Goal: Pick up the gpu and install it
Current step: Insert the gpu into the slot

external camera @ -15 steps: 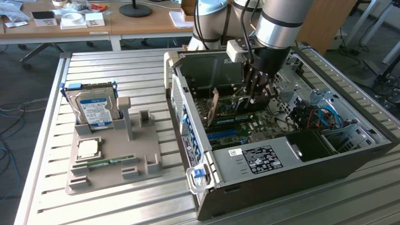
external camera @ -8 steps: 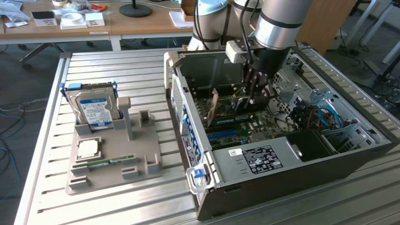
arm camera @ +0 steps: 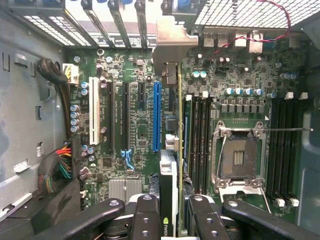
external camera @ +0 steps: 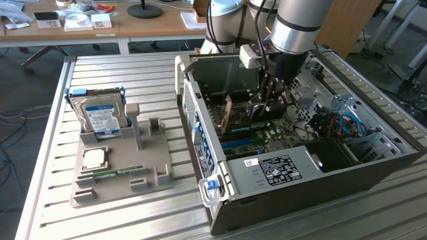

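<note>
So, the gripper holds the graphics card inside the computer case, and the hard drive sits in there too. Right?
No. The exterior view shows the hard drive outside the case, standing in the grey holder on the table. The gripper does hold the graphics card inside the case.

Bench (external camera: pixel 133 75) carrying two groups. On the exterior view's left is a holder (external camera: pixel 113 195): the hard drive (external camera: pixel 100 112) stands upright at its far end, with a processor chip (external camera: pixel 93 158) and a RAM stick (external camera: pixel 110 173) lying flat nearer the camera. On the exterior view's right lies the open computer case (external camera: pixel 300 195). Inside it, the gripper (external camera: pixel 273 107) grasps the gpu (external camera: pixel 243 114) on edge over the motherboard (arm camera: pixel 125 75), between the expansion slots (arm camera: pixel 125 115) and the processor socket (arm camera: pixel 237 157).
</note>
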Motion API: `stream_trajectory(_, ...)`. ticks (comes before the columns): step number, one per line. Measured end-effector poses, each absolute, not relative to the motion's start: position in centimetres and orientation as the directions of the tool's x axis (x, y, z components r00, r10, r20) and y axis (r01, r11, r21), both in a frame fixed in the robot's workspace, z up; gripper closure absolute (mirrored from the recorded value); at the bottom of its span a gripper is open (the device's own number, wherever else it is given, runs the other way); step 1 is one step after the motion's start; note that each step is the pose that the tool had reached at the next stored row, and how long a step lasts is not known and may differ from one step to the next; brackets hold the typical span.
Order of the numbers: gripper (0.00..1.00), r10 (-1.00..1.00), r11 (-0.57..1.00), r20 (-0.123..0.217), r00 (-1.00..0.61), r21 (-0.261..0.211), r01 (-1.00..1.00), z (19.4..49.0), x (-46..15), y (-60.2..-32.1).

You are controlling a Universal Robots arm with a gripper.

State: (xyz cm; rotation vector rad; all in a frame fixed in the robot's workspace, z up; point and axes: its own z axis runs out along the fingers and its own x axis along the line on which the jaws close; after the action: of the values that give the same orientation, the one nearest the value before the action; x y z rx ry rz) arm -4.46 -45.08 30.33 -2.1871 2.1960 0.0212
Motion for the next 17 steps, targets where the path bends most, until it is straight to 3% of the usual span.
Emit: stream_trajectory(17,0.73,-0.999,0.004,-0.045,-0.003,-0.020,-1.000,29.92,-4.69,-45.72)
